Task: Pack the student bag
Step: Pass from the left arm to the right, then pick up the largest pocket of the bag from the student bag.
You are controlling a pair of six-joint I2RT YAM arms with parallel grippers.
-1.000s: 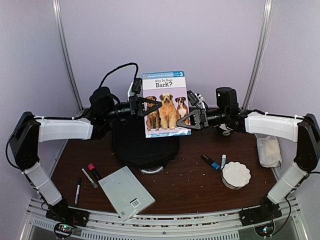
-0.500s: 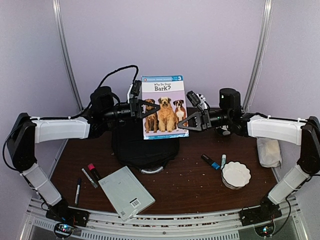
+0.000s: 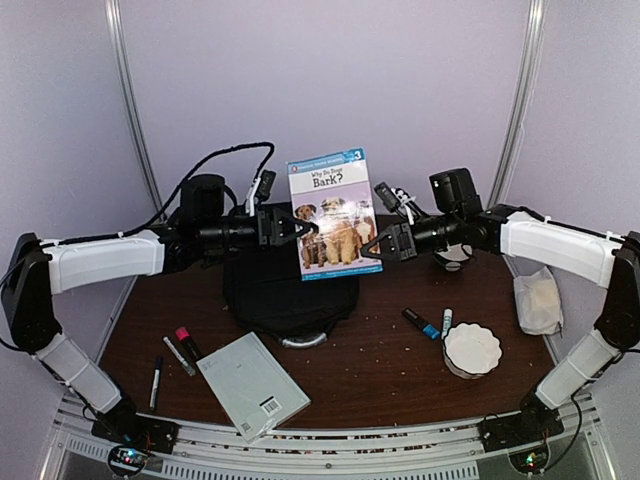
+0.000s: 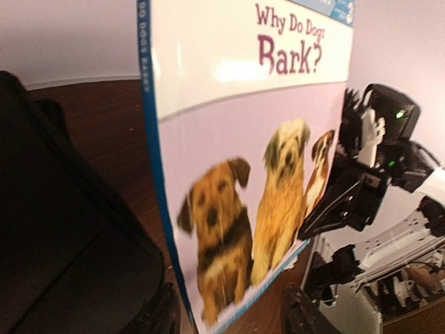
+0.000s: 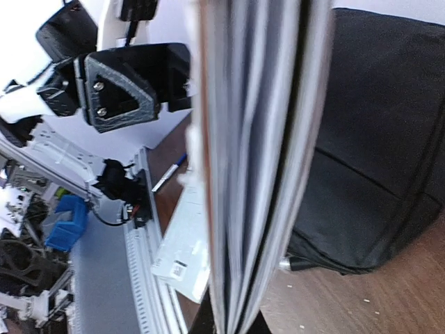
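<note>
From above, the dog-covered paperback picture book [image 3: 334, 213] is seen held above the large black fabric backpack [image 3: 290, 292] on the brown worktop [image 3: 380, 362]; the left tool [image 3: 308, 226] has just been opened, the right tool [image 3: 372, 247] closed on the book. By the left wrist, spread fingers [image 4: 299, 320] are shown; by the right wrist, the book pinched edge-on. Handover is judged done; bagging remains.

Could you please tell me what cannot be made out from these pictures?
- Whether the student bag is unzipped: top view, the book covers its upper part; wrist views show only plain black fabric.
- How the right fingers pinch the book: right wrist view, bottom edge cuts them off, pages blurred.
- Print on the grey booklet: top view, too small.
</note>
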